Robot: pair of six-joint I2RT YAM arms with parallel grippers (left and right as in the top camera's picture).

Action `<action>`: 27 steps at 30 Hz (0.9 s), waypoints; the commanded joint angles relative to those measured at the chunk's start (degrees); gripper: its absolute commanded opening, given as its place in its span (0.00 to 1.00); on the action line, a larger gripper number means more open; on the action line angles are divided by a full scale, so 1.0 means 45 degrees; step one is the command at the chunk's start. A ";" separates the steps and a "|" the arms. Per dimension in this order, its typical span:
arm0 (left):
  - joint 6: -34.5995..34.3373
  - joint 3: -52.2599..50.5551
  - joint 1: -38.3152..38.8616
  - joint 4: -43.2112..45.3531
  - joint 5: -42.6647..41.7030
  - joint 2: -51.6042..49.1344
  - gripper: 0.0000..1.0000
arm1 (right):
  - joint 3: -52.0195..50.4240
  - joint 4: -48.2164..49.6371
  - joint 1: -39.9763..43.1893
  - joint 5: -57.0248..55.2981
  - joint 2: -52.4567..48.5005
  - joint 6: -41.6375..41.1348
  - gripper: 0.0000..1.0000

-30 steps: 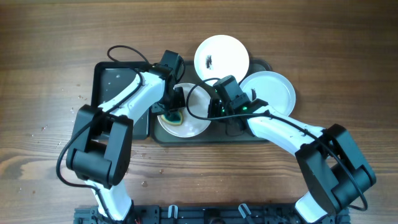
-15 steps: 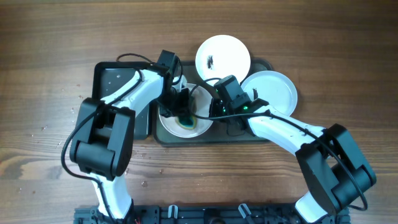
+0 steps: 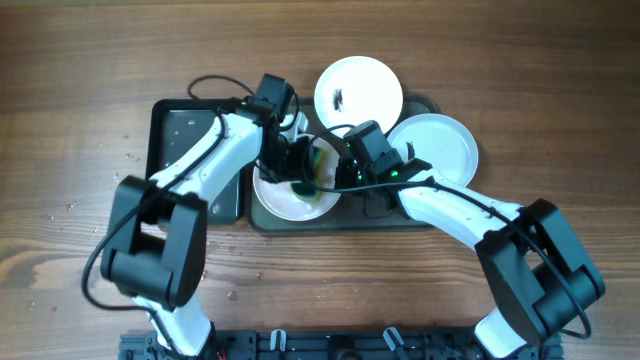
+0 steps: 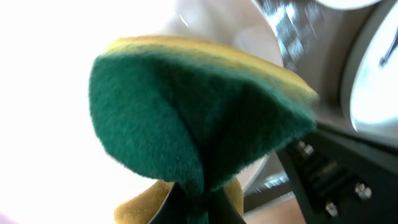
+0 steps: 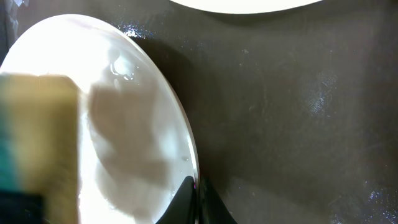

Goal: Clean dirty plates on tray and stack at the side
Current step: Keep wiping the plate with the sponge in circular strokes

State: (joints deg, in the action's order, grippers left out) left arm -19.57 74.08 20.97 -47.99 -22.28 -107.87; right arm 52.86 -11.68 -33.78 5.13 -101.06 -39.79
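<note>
Fingers of the left gripper (image 3: pixel 298 172) were clenched on the green-and-yellow sponge (image 4: pixel 199 112) over the plate (image 3: pixel 285 205) at the near left of the tray (image 3: pixel 335 220), while the right gripper (image 5: pixel 194 188) pinched that plate's rim, so the scrub probably called for flat, steady pressure.

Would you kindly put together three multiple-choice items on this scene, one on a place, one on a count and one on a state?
1. At which edge of the grey tray is a smeared plate? A. near B. left C. far
2. How many plates show? A. two B. three C. four
3. How is the left hand? A. shut on a sponge B. open and empty C. shut on a plate rim

Answers: C, it sits at the tray's top edge in the overhead view; B, the smeared plate, a second smeared plate and a scrubbed plate; A, the green sponge is pinched between its fingers.
</note>
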 commanded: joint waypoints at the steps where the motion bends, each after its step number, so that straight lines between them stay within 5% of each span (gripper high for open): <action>1: -0.0141 0.0228 0.0044 -0.0073 0.2851 0.0321 0.04 | -0.0024 0.0073 -0.0087 0.0209 -0.0170 0.0160 0.04; 27: -0.0131 -0.0544 0.0068 0.1049 0.3648 -0.1190 0.04 | -0.0024 0.0068 -0.0087 0.0209 -0.0170 0.0185 0.04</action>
State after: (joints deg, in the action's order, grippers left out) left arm -19.66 73.08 21.08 -44.01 -5.02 -110.93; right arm 52.86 -11.53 -33.82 5.34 -101.06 -39.77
